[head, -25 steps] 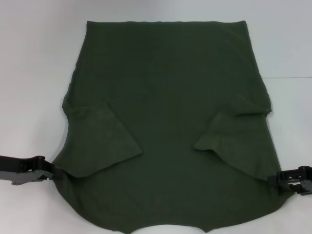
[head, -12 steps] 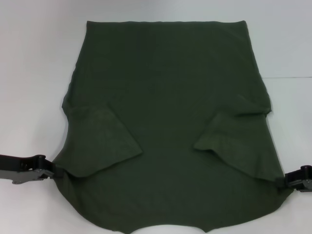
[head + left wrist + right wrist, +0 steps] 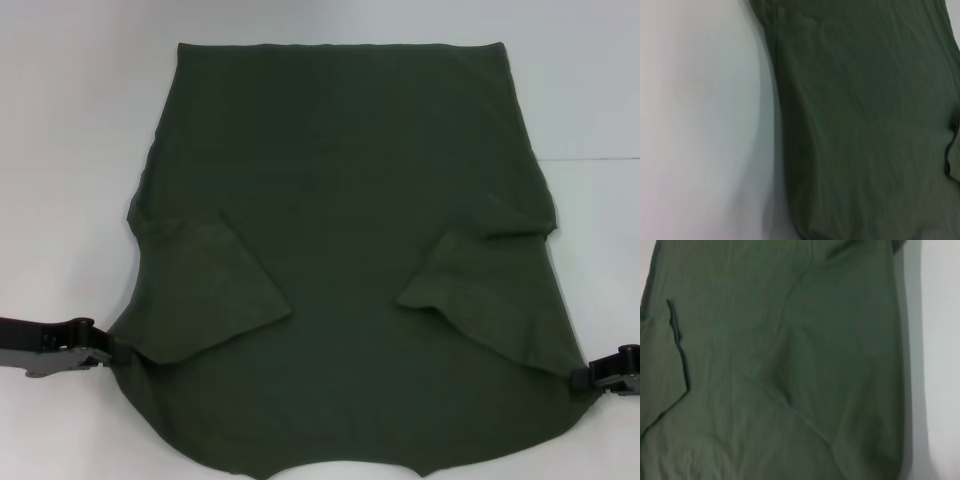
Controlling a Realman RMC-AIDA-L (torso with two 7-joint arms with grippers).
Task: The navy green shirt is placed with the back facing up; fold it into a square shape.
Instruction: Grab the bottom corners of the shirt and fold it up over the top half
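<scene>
presently, left gripper [image 3: 100, 352]: low at the shirt's left edge, near the robot, tip touching the cloth just below the folded-in left sleeve; whether it is clenched on the hem or merely against it cannot be told; right gripper [image 3: 590, 378]: low at the right edge, tip at the corner below the folded-in right sleeve, mostly cut off by the picture's border; its hold likewise cannot be told; shirt [image 3: 340, 230]: dark olive green, spread flat on the white table [image 3: 80, 120], straight bottom hem at the far side, collar end nearest the robot and running off the picture's edge; both sleeves already turned inward onto the body as angled flaps; cloth mostly smooth, a few soft ridges in both wrist views.

risks, as judgement: if only one layer is caught at either edge, a lift would peel the top ply and leave the rest behind; uneven pull between the two sides could skew the fold and spoil the square; a quick sweep may flip the sleeve flaps back out; soft fabric may sag and crease in the middle.

containers: none in view; nothing held in anything.
</scene>
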